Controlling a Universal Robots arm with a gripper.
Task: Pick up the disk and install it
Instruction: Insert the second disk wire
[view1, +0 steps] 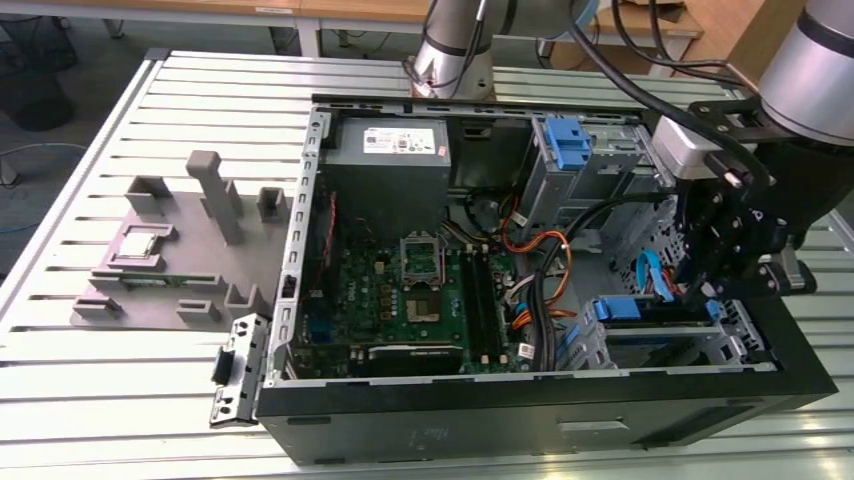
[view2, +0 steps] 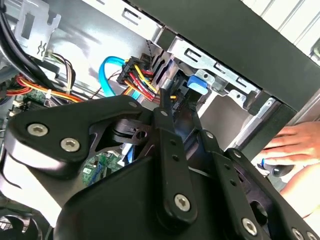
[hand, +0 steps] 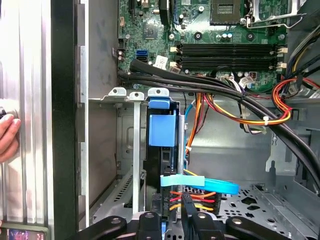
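Item: the disk (hand: 162, 131), blue-bracketed, sitting edge-up in the case's lower drive cage (view1: 667, 335). The tool (view1: 721, 285) is hovering just above it; the fingers are part open. Handling, judged: rigid, dense, shock-sensitive; grip by bracket edges, avoiding cables (hand: 200, 192).

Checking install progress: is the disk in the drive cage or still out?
In. The disk stands edge-on inside the drive cage slot, cables plugged at its end, gripper directly over it.
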